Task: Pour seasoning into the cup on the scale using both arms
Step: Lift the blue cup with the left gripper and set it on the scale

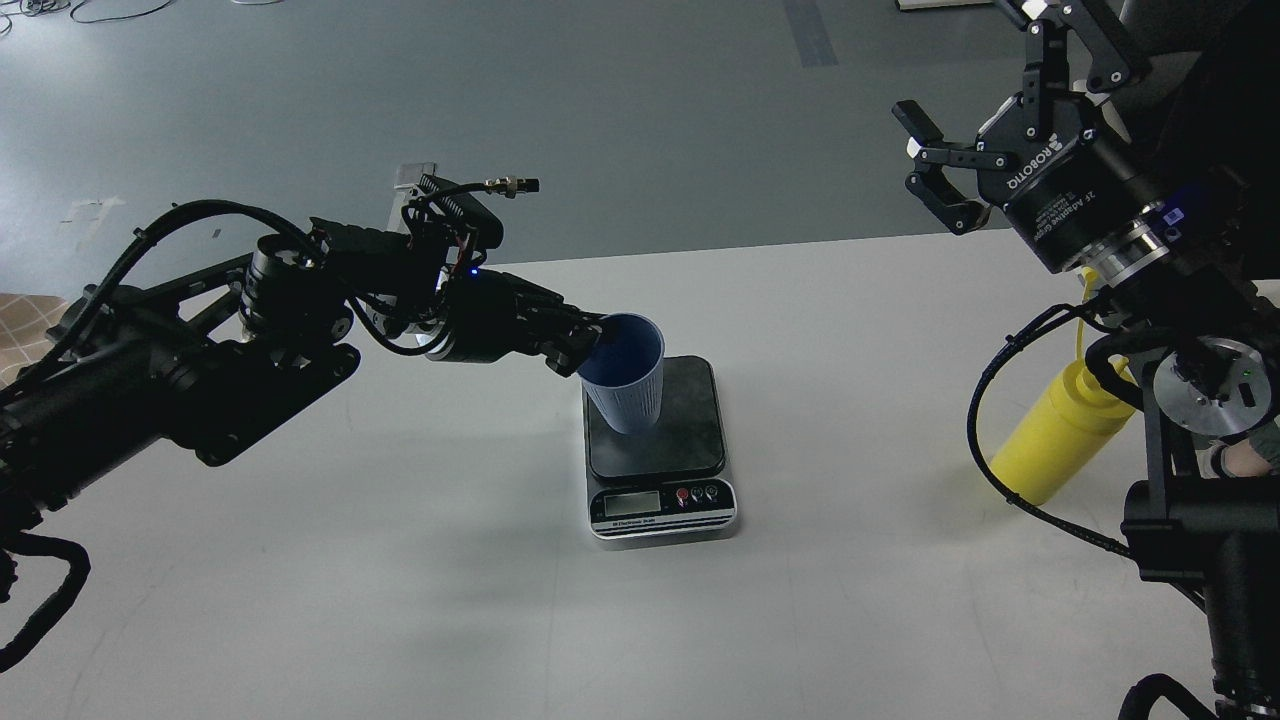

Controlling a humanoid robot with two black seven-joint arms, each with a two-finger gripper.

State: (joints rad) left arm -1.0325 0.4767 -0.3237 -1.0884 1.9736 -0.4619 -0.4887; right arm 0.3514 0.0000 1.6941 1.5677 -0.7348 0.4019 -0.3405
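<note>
Yellow bottle (1055, 430) upright on tabletop (850, 600), below open, empty right claw (925, 165); left claw (590, 345) grips cup (625, 375) above scale (660, 470).

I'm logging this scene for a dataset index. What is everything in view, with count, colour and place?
cup: 1, light blue, ribbed, above the scale's plate, tilted, at the left end effector's tips.
scale: 1, dark plate with silver front, table centre.
seasoning bottle: 1, bright yellow, near the table's right edge, partly hidden behind the right arm.
table: 1, white, across the foreground.
floor: grey, beyond the table.
left end effector: 1, black, at the cup's rim; fingers too dark to tell apart.
right end effector: 1, black, raised at upper right, fingers open, holding nothing.
</note>
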